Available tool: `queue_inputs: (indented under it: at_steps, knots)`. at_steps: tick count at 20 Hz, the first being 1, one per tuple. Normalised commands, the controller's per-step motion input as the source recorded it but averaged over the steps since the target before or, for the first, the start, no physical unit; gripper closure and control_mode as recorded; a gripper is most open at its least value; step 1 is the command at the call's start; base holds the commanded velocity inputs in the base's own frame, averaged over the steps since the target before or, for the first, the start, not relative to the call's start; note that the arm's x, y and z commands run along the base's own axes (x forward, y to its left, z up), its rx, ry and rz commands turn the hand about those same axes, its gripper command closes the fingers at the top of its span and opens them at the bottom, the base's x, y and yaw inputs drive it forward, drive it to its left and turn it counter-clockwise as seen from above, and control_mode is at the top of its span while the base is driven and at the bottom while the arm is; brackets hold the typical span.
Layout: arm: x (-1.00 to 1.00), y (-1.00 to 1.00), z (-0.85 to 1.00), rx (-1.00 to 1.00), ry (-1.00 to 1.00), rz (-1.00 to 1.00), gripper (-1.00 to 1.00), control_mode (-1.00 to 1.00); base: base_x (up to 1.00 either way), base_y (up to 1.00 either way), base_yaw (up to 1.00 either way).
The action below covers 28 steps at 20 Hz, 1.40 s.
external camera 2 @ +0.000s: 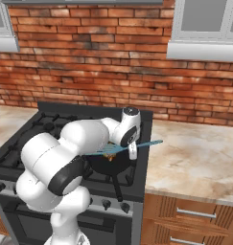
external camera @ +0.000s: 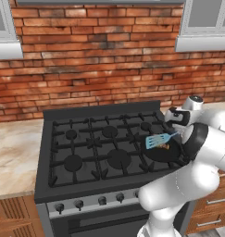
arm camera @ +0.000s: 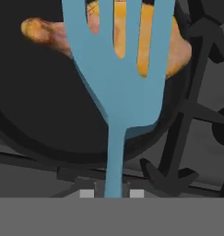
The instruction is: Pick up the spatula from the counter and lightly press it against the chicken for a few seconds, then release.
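Note:
My gripper (arm camera: 112, 193) is shut on the handle of the blue slotted spatula (arm camera: 117, 87). The spatula's blade lies over the golden-brown chicken (arm camera: 179, 55), which shows through the slots. The chicken rests in a black pan (arm camera: 39, 115) on the stove's front right burner. From the left base view the spatula (external camera: 158, 140) is tilted just over the chicken (external camera: 164, 147) in the pan (external camera: 171, 155), with the gripper (external camera: 177, 134) to its right. From the right base view the spatula (external camera 2: 146, 143) runs level across the pan (external camera 2: 108, 165), held by the gripper (external camera 2: 132, 147). Whether blade and meat touch I cannot tell.
The black gas stove (external camera: 86, 148) has raised grates and a row of knobs (external camera: 102, 200) along its front. Beige counters flank it on the left (external camera: 14, 148) and the right (external camera 2: 199, 158). Wooden drawers (external camera 2: 185, 215) sit below, and a brick wall (external camera: 95, 55) stands behind.

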Motion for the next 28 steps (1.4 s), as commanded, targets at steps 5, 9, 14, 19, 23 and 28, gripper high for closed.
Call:
queue_inputs:
  at_steps: [5, 9, 14, 19, 23, 28]
  knots:
    - [0.34, -0.10, -0.12, 0.00, 0.00, 0.11, 1.00, -1.00, 0.00, 0.00, 0.00]
    - [0.15, -0.04, -0.18, 0.00, 0.00, 0.10, 1.00, -1.00, 0.00, 0.00, 0.00]
    - [0.01, 0.00, -0.21, -0.01, 0.00, 0.07, 1.00, -1.00, 0.00, 0.00, 0.00]
    - [0.00, 0.00, -0.28, -0.02, 0.00, 0.06, 1.00, -1.00, 0.00, 0.00, 0.00]
    - [0.00, 0.00, -0.31, -0.03, 0.00, 0.05, 1.00, -1.00, 0.00, 0.00, 0.00]
    - [0.00, 0.03, -0.31, -0.05, 0.00, 0.05, 1.00, -1.00, 0.00, 0.00, 0.00]
